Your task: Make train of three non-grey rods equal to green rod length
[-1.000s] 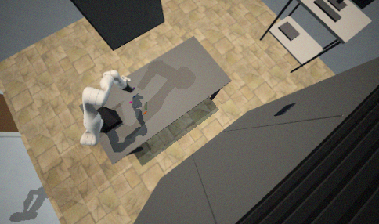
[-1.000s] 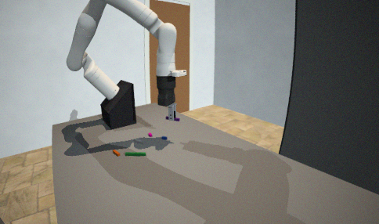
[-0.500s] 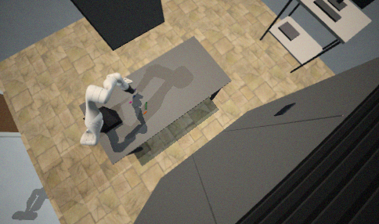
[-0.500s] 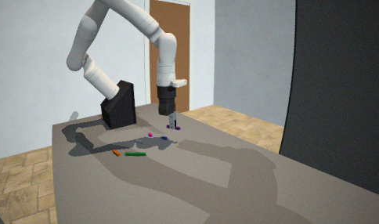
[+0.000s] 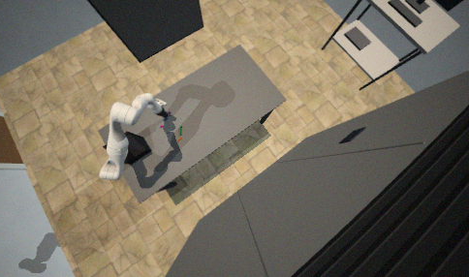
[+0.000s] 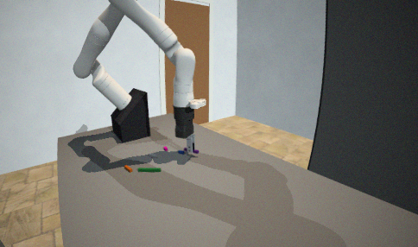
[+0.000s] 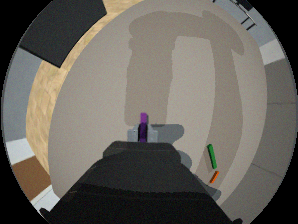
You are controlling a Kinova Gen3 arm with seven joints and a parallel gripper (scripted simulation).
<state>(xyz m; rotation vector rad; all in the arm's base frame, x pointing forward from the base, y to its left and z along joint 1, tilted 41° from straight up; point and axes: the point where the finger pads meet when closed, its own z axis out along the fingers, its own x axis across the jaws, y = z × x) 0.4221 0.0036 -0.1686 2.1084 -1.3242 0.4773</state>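
Note:
My gripper (image 5: 167, 115) (image 6: 191, 151) (image 7: 143, 130) is shut on the purple rod (image 6: 196, 151) (image 7: 143, 119), which sticks out on both sides of the fingers, low over the table; whether it touches the table I cannot tell. The blue rod (image 5: 166, 118) (image 6: 180, 152) lies close beside the fingers; its gap to the purple rod is too small to judge. The magenta rod (image 5: 162, 126) (image 6: 165, 148) lies apart, toward the arm's base. The green rod (image 5: 180, 131) (image 6: 149, 170) (image 7: 212, 156) lies farther off, with the orange rod (image 5: 179, 139) (image 6: 128, 168) (image 7: 214, 177) near one end, at an angle.
A faint grey rod (image 6: 153, 155) seems to lie in the arm's shadow between the blue and green rods. The arm's black base (image 5: 138, 147) (image 6: 132, 117) stands at one end of the table (image 5: 250, 77) (image 6: 141, 216). The blue and magenta rods are hidden in the wrist view.

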